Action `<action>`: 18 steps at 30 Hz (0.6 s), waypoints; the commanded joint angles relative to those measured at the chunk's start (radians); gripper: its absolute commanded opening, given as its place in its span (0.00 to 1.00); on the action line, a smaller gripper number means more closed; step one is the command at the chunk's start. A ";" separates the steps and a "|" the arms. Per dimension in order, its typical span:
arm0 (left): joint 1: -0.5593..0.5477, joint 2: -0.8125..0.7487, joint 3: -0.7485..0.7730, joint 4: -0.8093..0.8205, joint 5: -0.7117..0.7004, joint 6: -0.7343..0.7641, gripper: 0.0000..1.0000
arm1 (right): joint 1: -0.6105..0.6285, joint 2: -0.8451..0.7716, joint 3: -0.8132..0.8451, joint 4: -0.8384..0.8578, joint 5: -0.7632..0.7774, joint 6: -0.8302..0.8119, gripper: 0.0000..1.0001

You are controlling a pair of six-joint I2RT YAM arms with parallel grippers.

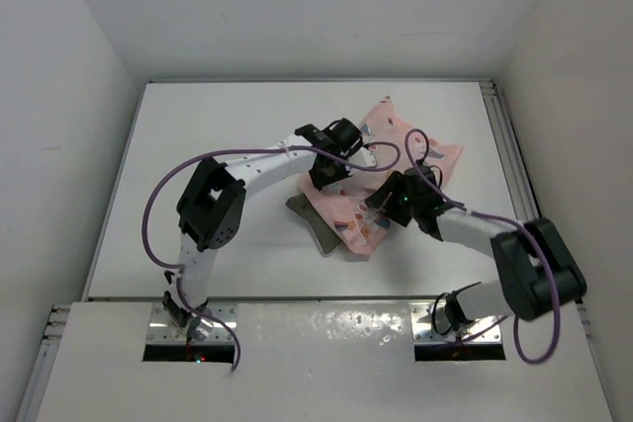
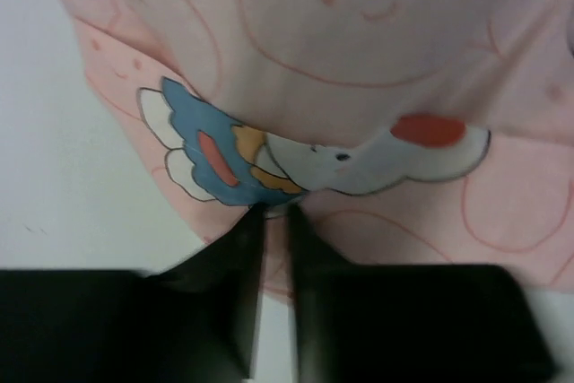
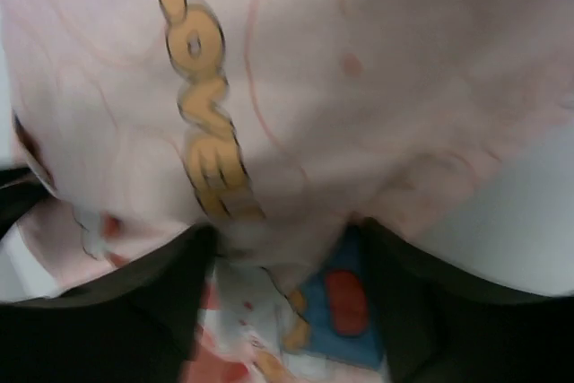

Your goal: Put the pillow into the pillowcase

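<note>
The pink printed pillowcase [image 1: 407, 150] lies crumpled at the middle right of the white table. An olive-brown corner of the pillow [image 1: 315, 224] sticks out from under its near left edge; the rest of the pillow is hidden. My left gripper [image 1: 329, 177] is on the pillowcase's left edge. In the left wrist view it [image 2: 274, 213] is nearly shut, pinching the pillowcase [image 2: 359, 60] at its hem. My right gripper [image 1: 374, 212] is on the near edge. In the right wrist view it [image 3: 282, 248] is part closed, with bunched pillowcase cloth [image 3: 359, 87] filling the gap.
The white table [image 1: 198, 145] lies inside a white-walled booth, with a metal rail [image 1: 502, 145] along its right edge. Purple cables [image 1: 158, 195] loop off both arms above the table. Both grippers are over the cloth.
</note>
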 commanded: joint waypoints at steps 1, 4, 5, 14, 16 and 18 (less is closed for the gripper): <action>0.010 -0.033 -0.016 -0.031 0.008 0.023 0.06 | 0.008 0.117 0.122 0.134 -0.047 0.033 0.58; 0.013 -0.050 -0.021 -0.067 0.025 0.029 0.00 | -0.022 0.208 0.209 0.160 -0.074 0.016 0.09; 0.015 -0.056 -0.009 -0.085 0.031 0.034 0.00 | -0.030 0.228 0.244 0.146 -0.077 0.004 0.02; 0.015 -0.072 0.117 -0.191 0.148 0.032 0.41 | -0.118 0.538 0.940 -0.320 -0.232 -0.324 0.29; 0.015 -0.075 0.123 -0.190 0.137 0.031 0.50 | -0.145 0.556 0.991 -0.371 -0.281 -0.343 0.56; 0.015 -0.075 0.129 -0.167 0.080 0.029 0.54 | -0.168 0.540 1.010 -0.417 -0.300 -0.366 0.68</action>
